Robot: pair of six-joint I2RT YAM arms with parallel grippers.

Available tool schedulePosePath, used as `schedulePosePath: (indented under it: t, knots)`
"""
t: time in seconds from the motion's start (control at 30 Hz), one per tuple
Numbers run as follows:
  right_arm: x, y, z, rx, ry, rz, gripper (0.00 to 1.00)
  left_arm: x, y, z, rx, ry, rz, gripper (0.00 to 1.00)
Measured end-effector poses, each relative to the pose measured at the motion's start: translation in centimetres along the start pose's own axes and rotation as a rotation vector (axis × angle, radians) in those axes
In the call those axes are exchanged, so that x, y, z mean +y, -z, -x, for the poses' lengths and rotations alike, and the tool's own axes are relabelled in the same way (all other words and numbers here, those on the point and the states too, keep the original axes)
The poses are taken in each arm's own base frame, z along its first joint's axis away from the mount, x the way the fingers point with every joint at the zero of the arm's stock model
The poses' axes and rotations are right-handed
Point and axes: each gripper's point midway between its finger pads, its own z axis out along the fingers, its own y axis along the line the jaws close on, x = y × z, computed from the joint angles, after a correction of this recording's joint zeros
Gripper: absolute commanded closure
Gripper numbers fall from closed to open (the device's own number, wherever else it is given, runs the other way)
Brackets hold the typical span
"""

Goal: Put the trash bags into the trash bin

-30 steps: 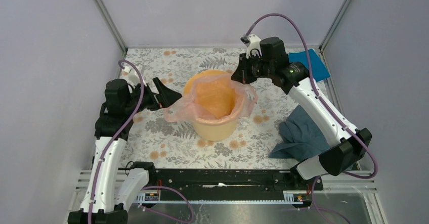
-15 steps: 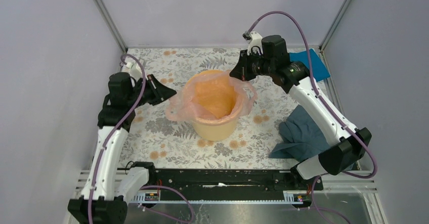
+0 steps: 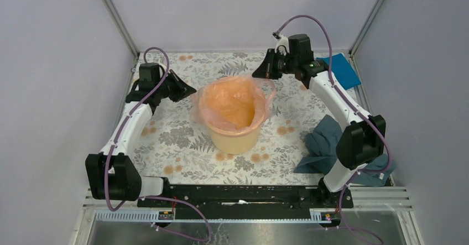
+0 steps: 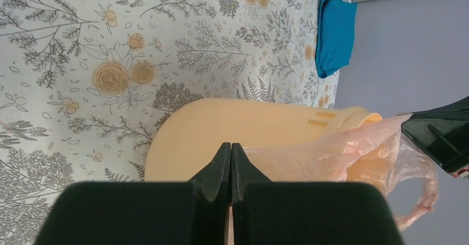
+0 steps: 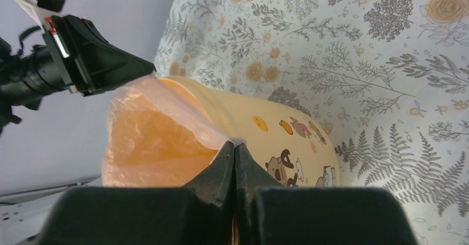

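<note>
The trash bin (image 3: pixel 235 137), a round yellow-orange bucket, stands mid-table. The pale-pink translucent trash bag (image 3: pixel 229 104) lines it and is stretched over its rim. My left gripper (image 3: pixel 192 92) is at the bin's left rim, shut on the bag's left edge. My right gripper (image 3: pixel 256 74) is at the far right rim, shut on the opposite edge. In the left wrist view the closed tips (image 4: pixel 230 145) sit against the bin wall (image 4: pixel 221 120), the bag (image 4: pixel 332 151) running off to their right. In the right wrist view a sliver of bag (image 5: pixel 149 140) is pinched at the tips (image 5: pixel 235 144).
A bright blue cloth (image 3: pixel 343 69) lies at the back right corner. A grey-blue cloth (image 3: pixel 332 145) is crumpled by the right arm's base. Enclosure walls stand close on both sides. The table has a floral cover (image 3: pixel 177 140).
My left gripper went from open to shut at the bag's left edge and moved toward the back. The right gripper also drew back. The bag now spans the bin's mouth more tautly.
</note>
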Motion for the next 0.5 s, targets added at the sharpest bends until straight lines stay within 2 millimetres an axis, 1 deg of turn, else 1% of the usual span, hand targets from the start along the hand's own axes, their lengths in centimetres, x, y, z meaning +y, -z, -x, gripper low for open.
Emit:
schedulePosePath:
  t: [0.1, 0.2, 0.27, 0.37, 0.5]
  knots:
    - [-0.5, -0.1, 0.4, -0.005, -0.071, 0.037, 0.98, -0.1, -0.3, 0.1, -0.002, 0.016, -0.006, 1.00]
    - [0.1, 0.0, 1.0, -0.014, -0.127, 0.107, 0.98, -0.4, -0.4, 0.4, -0.015, 0.012, -0.026, 1.00]
    - [0.5, -0.2, 1.5, -0.021, -0.158, 0.146, 0.98, -0.1, -0.5, 0.1, -0.015, 0.020, -0.026, 1.00]
    - [0.5, -0.7, 2.0, -0.027, -0.204, 0.191, 0.97, 0.9, -0.8, -1.0, 0.002, 0.051, -0.023, 1.00]
    - [-0.7, -1.8, 1.5, -0.014, -0.290, 0.225, 0.97, 2.5, -1.1, -3.4, 0.037, 0.097, -0.018, 1.00]
